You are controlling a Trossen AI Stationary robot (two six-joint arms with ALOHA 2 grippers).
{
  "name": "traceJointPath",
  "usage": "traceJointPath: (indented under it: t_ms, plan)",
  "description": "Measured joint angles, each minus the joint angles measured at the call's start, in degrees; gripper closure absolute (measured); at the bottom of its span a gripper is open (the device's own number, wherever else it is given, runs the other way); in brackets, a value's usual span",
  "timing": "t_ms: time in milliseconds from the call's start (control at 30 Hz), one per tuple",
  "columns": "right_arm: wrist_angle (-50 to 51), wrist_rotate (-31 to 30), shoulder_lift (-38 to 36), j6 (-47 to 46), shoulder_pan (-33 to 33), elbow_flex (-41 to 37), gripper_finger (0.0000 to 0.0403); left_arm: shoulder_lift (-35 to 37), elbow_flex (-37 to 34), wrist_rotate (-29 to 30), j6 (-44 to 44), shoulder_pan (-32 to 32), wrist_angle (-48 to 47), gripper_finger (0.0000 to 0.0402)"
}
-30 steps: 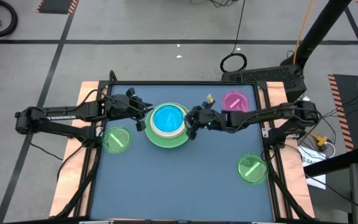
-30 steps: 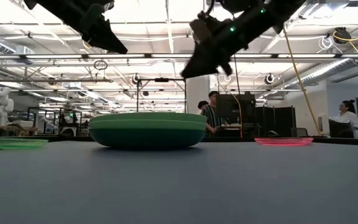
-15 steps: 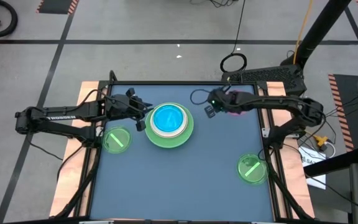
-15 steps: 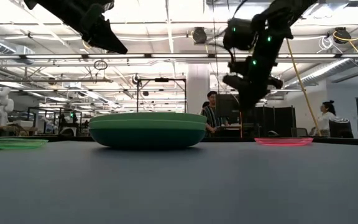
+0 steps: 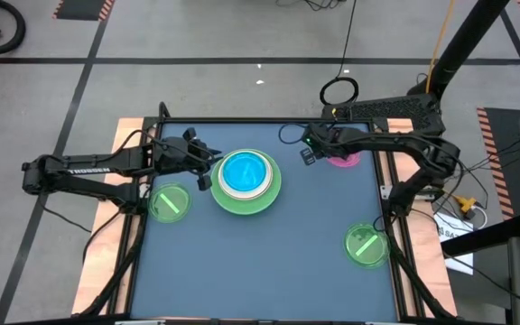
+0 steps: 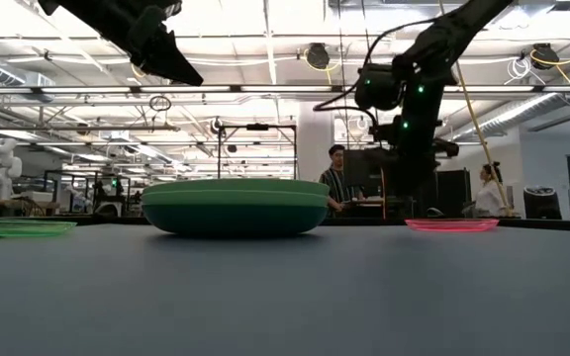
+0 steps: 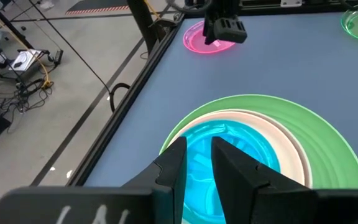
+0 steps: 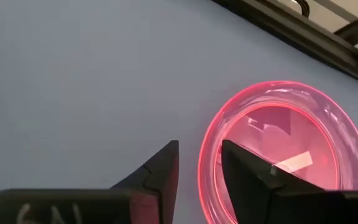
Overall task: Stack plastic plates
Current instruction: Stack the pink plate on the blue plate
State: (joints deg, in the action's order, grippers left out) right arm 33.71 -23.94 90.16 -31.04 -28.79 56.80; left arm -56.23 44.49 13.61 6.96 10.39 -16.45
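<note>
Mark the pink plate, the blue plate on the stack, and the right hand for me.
pink plate [image 8: 278,146]: right wrist view, on its translucent centre.
blue plate [image 5: 244,172]: high view, middle of the plate, topping the stack.
right hand [image 5: 309,151]: high view, between its fingertips, at the pink plate's edge.

Bright overhead lights, sharp pics.
</note>
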Motion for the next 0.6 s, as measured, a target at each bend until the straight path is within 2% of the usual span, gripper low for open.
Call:
traceJointPath:
  t_ms: [600]
  plan:
    - [-0.51, -0.98, 10.78, -0.86, -2.65, 0.02, 0.0289, 0.00, 0.00, 0.02, 0.04, 0.01, -0.01, 0.0321]
